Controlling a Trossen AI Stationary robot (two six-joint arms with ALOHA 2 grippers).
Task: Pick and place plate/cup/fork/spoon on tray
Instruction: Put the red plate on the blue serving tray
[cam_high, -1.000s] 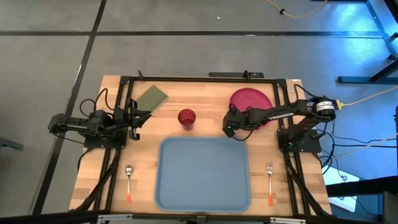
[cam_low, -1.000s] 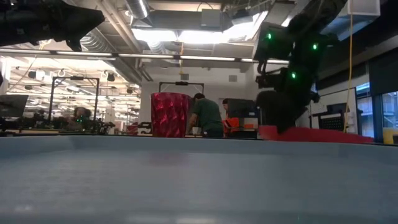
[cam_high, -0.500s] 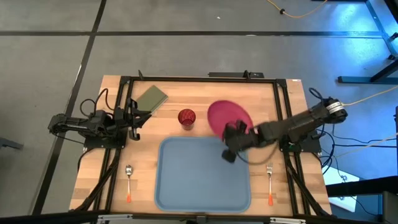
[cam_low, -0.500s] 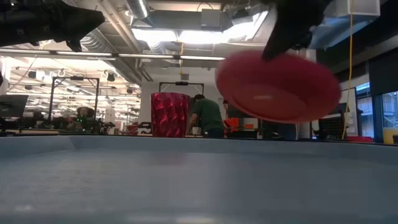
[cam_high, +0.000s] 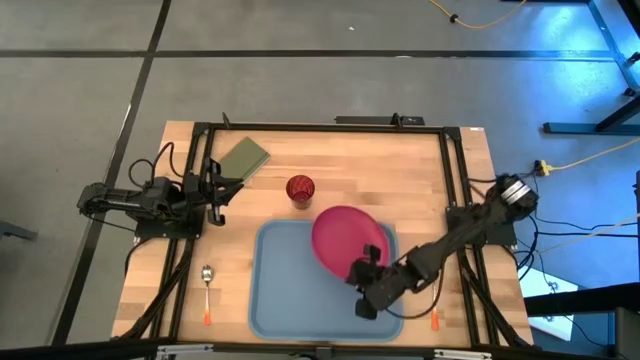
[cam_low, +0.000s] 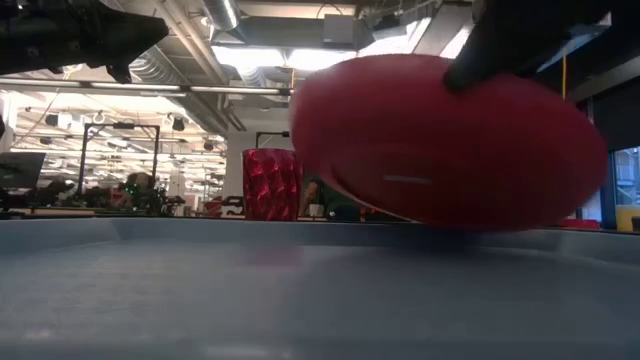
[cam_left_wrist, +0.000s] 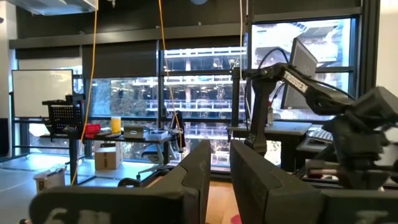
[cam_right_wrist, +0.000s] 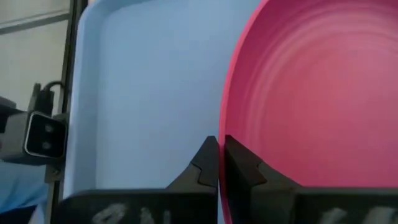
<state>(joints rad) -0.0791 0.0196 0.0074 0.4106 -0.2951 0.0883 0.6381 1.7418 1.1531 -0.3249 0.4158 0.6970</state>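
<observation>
The pink-red plate (cam_high: 348, 240) hangs tilted over the light blue tray (cam_high: 285, 290), held by my right gripper (cam_high: 366, 278), which is shut on it. In the low view the plate (cam_low: 450, 140) fills the right side above the tray floor (cam_low: 300, 290). The dark red cup (cam_high: 299, 188) stands on the table beyond the tray's far rim. The spoon (cam_high: 207, 290) lies on the table left of the tray. Of the fork only the orange handle end (cam_high: 434, 322) shows beside my right arm. My left gripper (cam_high: 215, 190) is slightly open and empty at the table's left. My right gripper pinches the plate's rim (cam_right_wrist: 222, 140) at its near side, one finger (cam_right_wrist: 205, 165) under the plate and the other (cam_right_wrist: 244, 168) on its upper face. The fingers come from the near right, slanting toward the table's far side. The plate is lifted clear and tilted above the tray.
An olive-green flat rectangle (cam_high: 244, 157) lies at the far left of the table. My right arm (cam_high: 450, 240) stretches from the right edge across the tray's near right corner. A person (cam_low: 330, 190) stands in the room far behind the table.
My right gripper has lifted the plate off the table's far right part and carried it toward the near edge and the left, out over the tray. The plate has come clear of the table and now hangs tilted above the tray.
</observation>
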